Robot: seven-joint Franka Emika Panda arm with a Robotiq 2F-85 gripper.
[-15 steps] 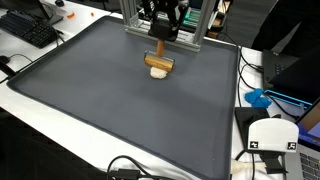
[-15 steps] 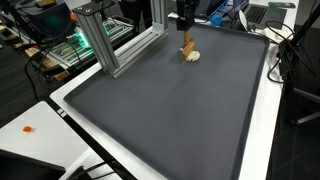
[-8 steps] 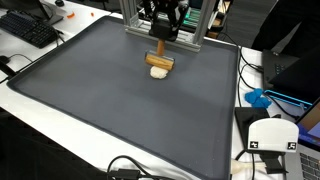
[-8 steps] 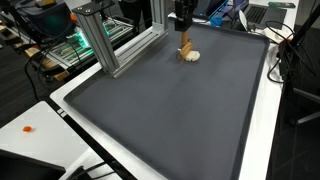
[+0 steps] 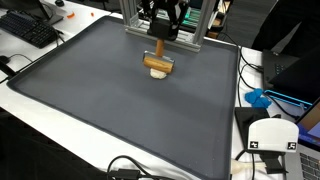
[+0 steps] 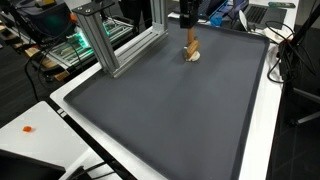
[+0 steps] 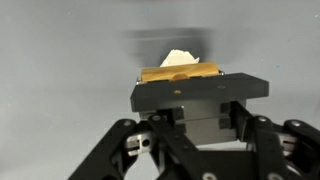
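Note:
My gripper (image 5: pixel 157 40) hangs over the far side of a dark grey mat (image 5: pixel 95 100). It is shut on the thin stem of a wooden tool (image 5: pixel 157 62) with a crossbar at its lower end. A cream-coloured lump (image 5: pixel 157 74) sits right under the crossbar, at the mat's surface. Whether it is joined to the tool I cannot tell. Gripper (image 6: pixel 187 22), tool (image 6: pixel 190 46) and lump (image 6: pixel 193 56) show in both exterior views. In the wrist view the jaws (image 7: pixel 200 100) are closed, with the tan crossbar (image 7: pixel 180 74) and the cream lump (image 7: pixel 178 59) beyond them.
An aluminium frame (image 6: pixel 100 40) stands at the mat's far edge, close behind the gripper (image 5: pixel 130 20). A keyboard (image 5: pixel 30 28) lies off the mat. A white device (image 5: pixel 270 135), a blue object (image 5: pixel 258 98) and cables lie beside the mat's edge.
The gripper and the wooden tool have moved slightly towards the cream-coloured lump. The jaws stayed shut.

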